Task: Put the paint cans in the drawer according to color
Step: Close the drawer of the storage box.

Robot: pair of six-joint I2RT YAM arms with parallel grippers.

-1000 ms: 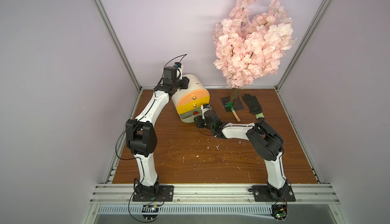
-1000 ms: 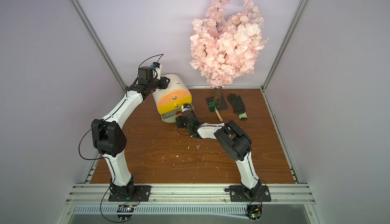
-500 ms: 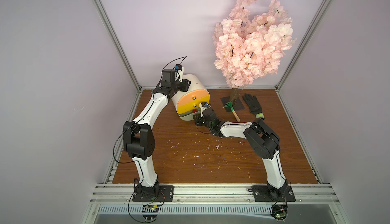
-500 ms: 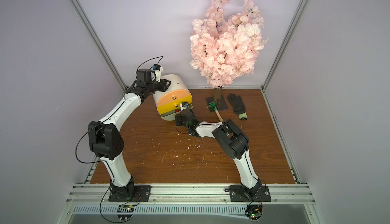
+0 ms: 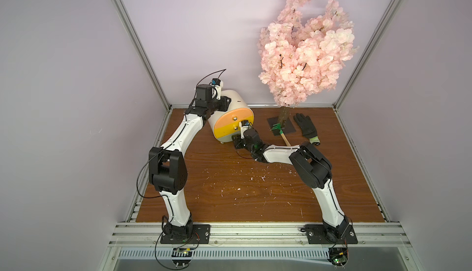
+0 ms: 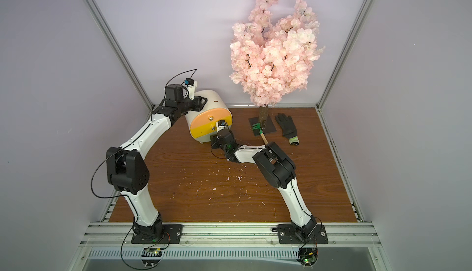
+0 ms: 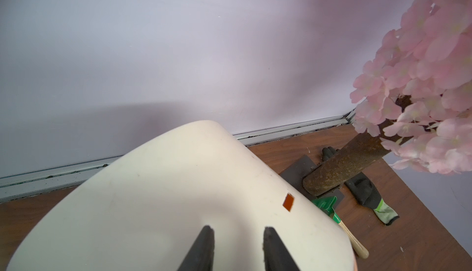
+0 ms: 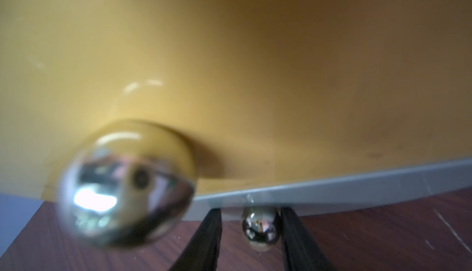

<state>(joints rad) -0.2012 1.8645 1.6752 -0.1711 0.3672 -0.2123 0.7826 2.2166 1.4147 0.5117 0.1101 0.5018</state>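
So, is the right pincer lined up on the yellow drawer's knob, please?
No, the right wrist view shows the right pincer straddling the lower knob, on the grey drawer beneath the yellow drawer.

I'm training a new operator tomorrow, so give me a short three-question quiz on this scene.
1. True or false: a paint can is visible somewhere.
2. The right hand straddles the knob of which drawer front? A peach, B yellow, C grey.
3. Fill in: the left hand is poised over the cabinet's cream ___.
Key: 1 false; 2 C; 3 top.
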